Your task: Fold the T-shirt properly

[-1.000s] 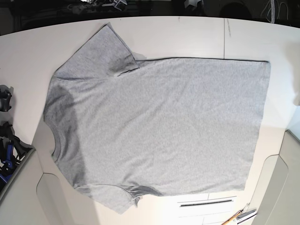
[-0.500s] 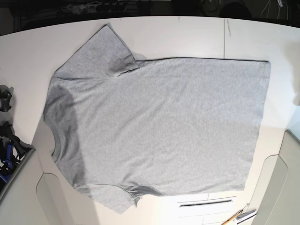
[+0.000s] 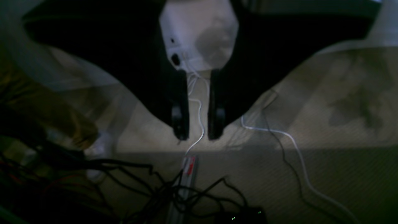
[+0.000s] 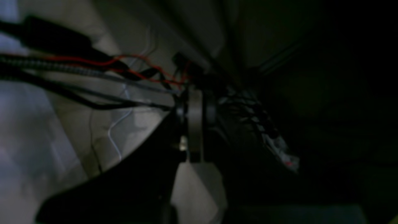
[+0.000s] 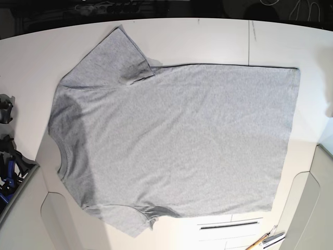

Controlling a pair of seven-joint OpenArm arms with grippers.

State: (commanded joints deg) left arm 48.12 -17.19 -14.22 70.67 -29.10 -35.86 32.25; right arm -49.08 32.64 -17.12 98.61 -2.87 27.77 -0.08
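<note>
From here the T-shirt (image 5: 177,140) lies flat on the table (image 5: 208,39), light and limp, so I'd pinch its hem corners; left end effector (image 3: 198,135) slightly spread, right one's state unclear.

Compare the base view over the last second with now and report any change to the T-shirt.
Nothing visibly changed. The T-shirt lies flat, plain side up, on the white table, collar toward the view's left, in the same spot, and no gripper has entered the base view.
</note>
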